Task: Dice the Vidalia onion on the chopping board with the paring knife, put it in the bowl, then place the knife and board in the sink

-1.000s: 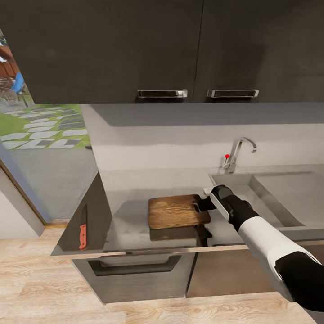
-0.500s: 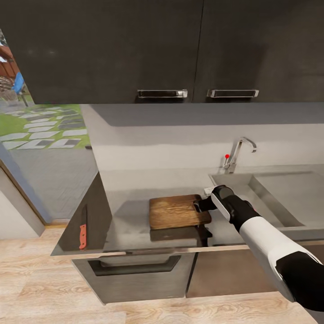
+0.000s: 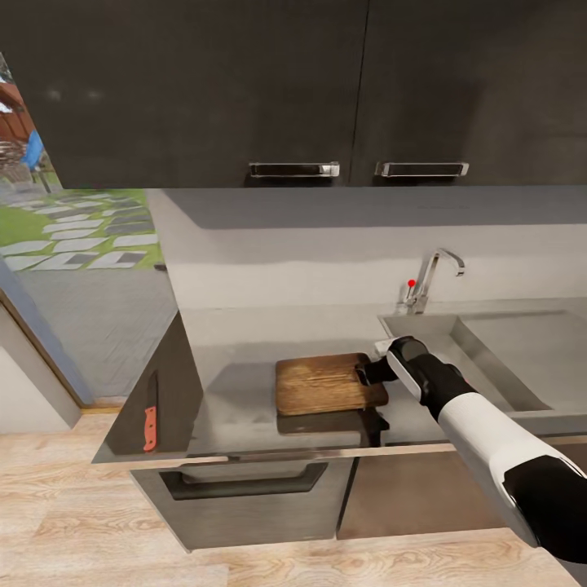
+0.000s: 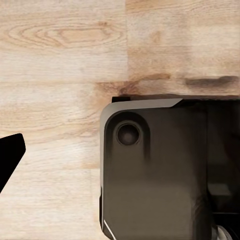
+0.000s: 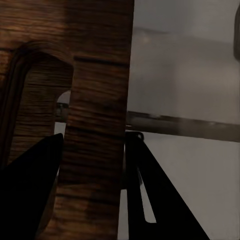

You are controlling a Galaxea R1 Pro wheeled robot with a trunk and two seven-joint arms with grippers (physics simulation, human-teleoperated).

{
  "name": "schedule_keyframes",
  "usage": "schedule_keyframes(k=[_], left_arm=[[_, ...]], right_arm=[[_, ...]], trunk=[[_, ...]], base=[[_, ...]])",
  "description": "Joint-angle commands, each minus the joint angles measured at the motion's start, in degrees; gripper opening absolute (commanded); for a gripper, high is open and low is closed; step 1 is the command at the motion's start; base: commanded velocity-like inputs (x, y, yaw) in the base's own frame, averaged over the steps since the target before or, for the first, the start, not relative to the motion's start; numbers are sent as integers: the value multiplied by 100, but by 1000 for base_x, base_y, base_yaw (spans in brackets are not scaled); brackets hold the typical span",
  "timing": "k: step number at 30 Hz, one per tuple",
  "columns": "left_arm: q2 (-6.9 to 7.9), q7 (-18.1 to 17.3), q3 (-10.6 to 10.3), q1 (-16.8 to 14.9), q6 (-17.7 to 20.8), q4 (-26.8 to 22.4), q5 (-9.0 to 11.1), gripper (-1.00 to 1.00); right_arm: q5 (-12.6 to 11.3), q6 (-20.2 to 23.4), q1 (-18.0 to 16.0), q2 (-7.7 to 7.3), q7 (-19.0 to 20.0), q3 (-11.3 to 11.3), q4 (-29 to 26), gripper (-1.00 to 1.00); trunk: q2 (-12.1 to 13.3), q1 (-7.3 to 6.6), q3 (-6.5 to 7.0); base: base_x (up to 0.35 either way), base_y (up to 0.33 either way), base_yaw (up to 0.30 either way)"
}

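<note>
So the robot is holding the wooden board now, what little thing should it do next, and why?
Probably keep moving the chopping board a little more toward the sink. The right end effector is clamped on the board's handle end, fingers on either side of the edge, and the board is held just above the countertop just short of the basin.

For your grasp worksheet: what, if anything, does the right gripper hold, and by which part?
The right gripper holds the board by its handle end, one finger through the slot.
</note>
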Motion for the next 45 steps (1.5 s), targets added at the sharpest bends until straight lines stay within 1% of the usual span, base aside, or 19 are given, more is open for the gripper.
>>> schedule_keyframes(k=[1,6,11,17,20,21,23,27,34,45], left_arm=[[1,1,0,0,-12,-4,5,100],[3,1,0,0,-12,-4,5,100],[3,1,0,0,-12,-4,5,100],[3,1,0,0,-12,-4,5,100],[3,1,0,0,-12,-4,5,100],[3,1,0,0,-12,-4,5,100],[3,1,0,0,-12,-4,5,100],[3,1,6,0,-8,-4,10,100],[3,1,2,0,-9,-4,8,100],[3,1,0,0,-12,-4,5,100]], right_arm=[[-26,19,-7,-7,-4,36,-1,-100],[-56,-10,-7,-2,29,30,185,-100],[-74,-260,-7,-2,44,27,450,-100],[-126,-355,-7,-6,50,27,537,-100],[-236,-371,-7,-9,57,27,578,-100],[-326,-392,-7,-11,58,27,627,-100],[-424,-439,-7,-30,57,27,670,-100],[-503,-489,-7,-44,60,27,696,-100],[-512,-493,-7,-46,60,33,699,-100],[-505,-493,-7,-46,59,35,699,-100]], trunk=[[-8,2,-9],[-8,2,-9],[-8,2,-9],[-8,2,-9],[-8,2,-9],[-8,2,-9],[-8,2,-9],[-8,2,-9],[-8,2,-9],[-8,2,-9]], base=[[0,0,0],[0,0,0],[0,0,0],[0,0,0],[0,0,0],[0,0,0],[0,0,0],[24,0,0],[128,0,0],[14,0,0]])
